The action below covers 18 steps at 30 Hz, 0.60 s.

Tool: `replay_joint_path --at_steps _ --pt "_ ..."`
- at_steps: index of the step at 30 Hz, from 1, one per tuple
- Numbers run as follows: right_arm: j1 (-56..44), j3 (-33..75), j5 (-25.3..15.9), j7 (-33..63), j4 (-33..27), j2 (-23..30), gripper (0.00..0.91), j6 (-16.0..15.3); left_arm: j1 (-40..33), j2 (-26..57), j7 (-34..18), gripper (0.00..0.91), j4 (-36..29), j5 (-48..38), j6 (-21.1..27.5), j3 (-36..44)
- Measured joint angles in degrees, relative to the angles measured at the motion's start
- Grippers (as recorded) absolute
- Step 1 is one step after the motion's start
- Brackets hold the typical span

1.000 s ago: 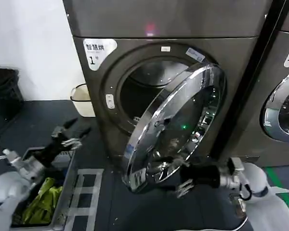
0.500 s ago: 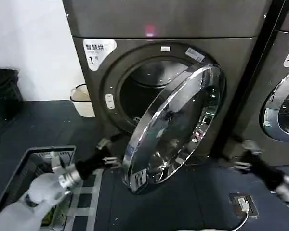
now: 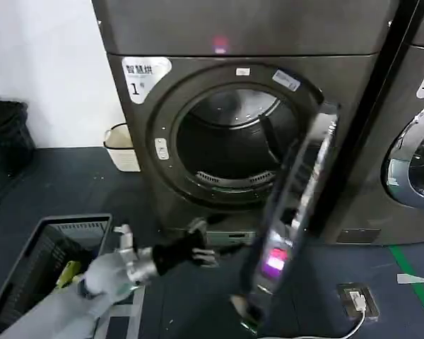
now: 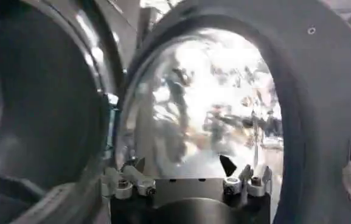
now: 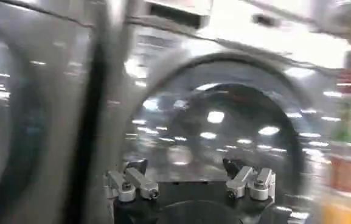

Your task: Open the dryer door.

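The dryer (image 3: pixel 233 28) is the big dark grey machine with a white "1" label (image 3: pixel 145 74) and a pink light. Its drum mouth (image 3: pixel 226 148) is fully exposed. The dryer door (image 3: pixel 297 205) stands swung out on its right hinge, nearly edge-on to the head view and blurred. My left gripper (image 3: pixel 201 246) reaches in low from the left, just left of the door's lower part, fingers open and empty. In the left wrist view this gripper (image 4: pixel 184 165) faces the door's grey inner rim (image 4: pixel 321 91) and glass. My right gripper (image 5: pixel 185 167) is open before a blurred chrome-ringed machine front.
A dark basket (image 3: pixel 49 247) holding a yellow-green cloth (image 3: pixel 67 272) sits on the floor at lower left. A white bin (image 3: pixel 121 147) stands by the dryer's left side. A second machine (image 3: pixel 417 155) is on the right. A floor socket with a cable (image 3: pixel 355 298) lies at lower right.
The door has swung from half open to wide open and edge-on. My left gripper moved right from the basket to the door. My right arm left the head view.
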Motion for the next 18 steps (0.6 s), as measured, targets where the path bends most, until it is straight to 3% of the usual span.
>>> replay_joint_path --at_steps 7,13,16,18 --pt "-2.41 9.34 -5.24 4.11 -2.5 -1.85 0.907 0.28 -8.34 -4.5 -0.06 0.907 3.67 0.61 -1.74 11.24" --pt "-3.96 15.8 -5.92 7.48 -3.33 -3.2 0.907 -0.39 -14.36 -10.96 -0.26 0.907 8.56 1.86 -3.74 19.12" --pt "-5.04 18.56 -5.96 8.63 -2.77 -3.45 0.907 -3.22 -16.94 -14.26 -0.79 0.907 10.83 1.79 -4.09 22.14" --pt "-5.59 20.35 -6.95 8.83 -2.85 -3.96 0.907 -3.39 -18.59 -16.24 -1.29 0.907 12.34 1.96 -4.11 23.74"
